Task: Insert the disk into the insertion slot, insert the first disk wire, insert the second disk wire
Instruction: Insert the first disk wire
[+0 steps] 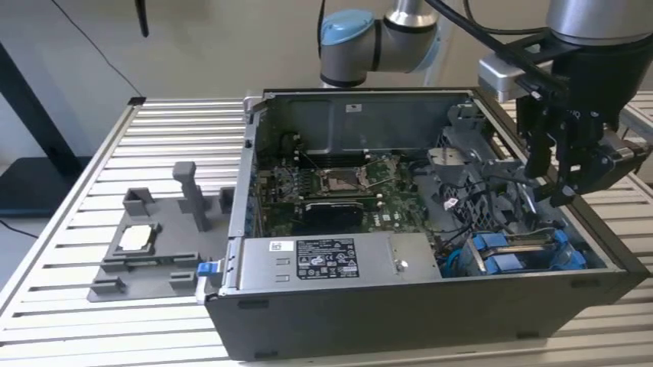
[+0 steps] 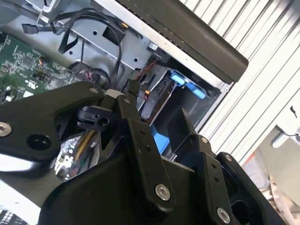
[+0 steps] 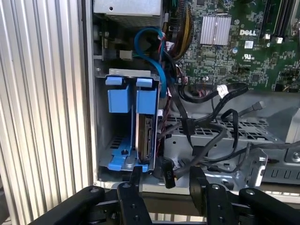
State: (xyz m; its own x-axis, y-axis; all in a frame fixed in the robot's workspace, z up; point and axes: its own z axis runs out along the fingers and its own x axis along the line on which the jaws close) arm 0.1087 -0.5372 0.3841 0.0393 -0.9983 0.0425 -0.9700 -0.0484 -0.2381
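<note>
Aluminium slats form the table (image 1: 173, 122) that carries the open black sheet-metal computer case (image 1: 408, 329), with the grey jointed robot arm (image 1: 388, 38) reaching over its end at the exterior view's right. Within the case we mark the green circuit board (image 1: 337, 183), the labelled silver power-supply box (image 1: 316, 260) and the grey metal drive cage with blue trim (image 3: 115, 133), which is the insertion slot. The silver-grey hard drive in its bright blue plastic caddy (image 3: 147, 136) stands on edge inside that cage, next to a second blue caddy (image 3: 118, 98) whose bay looks empty. We therefore judge the disk step done and the first-wire step in hand. The black two-fingered gripper (image 3: 166, 172) hovers just off the cage's open end, its fingers (image 3: 135, 183) parted with a clear gap and clamped on nothing. A small black wire plug (image 3: 168, 174) on a dark lead lies in line with that gap, near the disk's end but, as far as we can see, not seated in it. Whether a finger touches the plug we cannot tell. We judge that this step calls for a firm pinch across the plug's body and a straight push squared to the disk's socket, with the neighbouring tangle of black cables (image 3: 211, 117) kept out of the fingers.
</note>
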